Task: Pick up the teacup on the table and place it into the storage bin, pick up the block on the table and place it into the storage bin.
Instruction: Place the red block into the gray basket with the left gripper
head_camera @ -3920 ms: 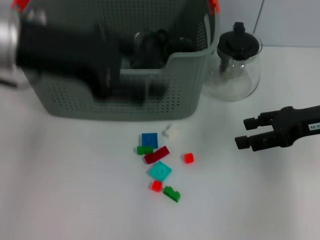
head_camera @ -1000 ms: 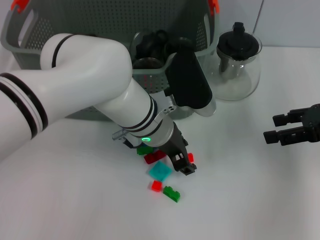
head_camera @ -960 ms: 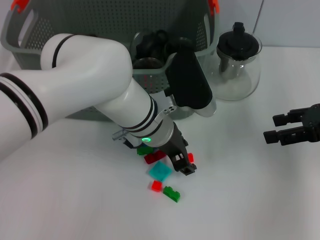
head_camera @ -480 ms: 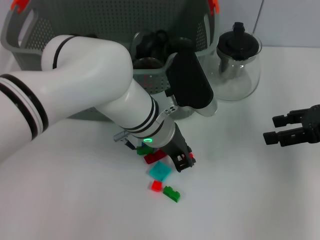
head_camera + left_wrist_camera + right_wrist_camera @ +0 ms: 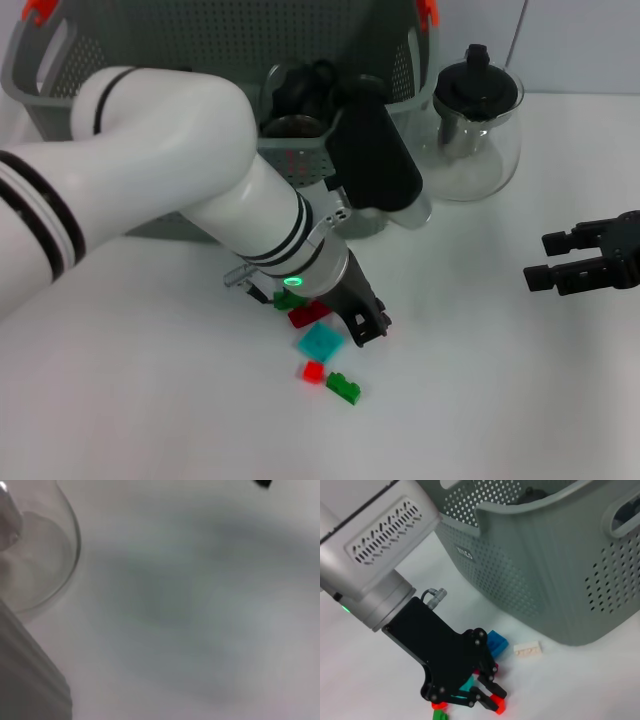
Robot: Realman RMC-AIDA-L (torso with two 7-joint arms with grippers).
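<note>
Left gripper (image 5: pixel 492 700) down among blocks (image 5: pixel 322 342) before the storage bin (image 5: pixel 130 200); teapot (image 5: pixel 470 120) beside bin; right gripper (image 5: pixel 545 262) well apart.

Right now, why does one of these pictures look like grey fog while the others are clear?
The left wrist view looks mostly at bare table with soft shadows: only the curved glass teapot and blurred storage bin edge show. The head view is sharp; the left gripper casts a soft shadow on the table. The right wrist view is crisp, showing a red block.
</note>
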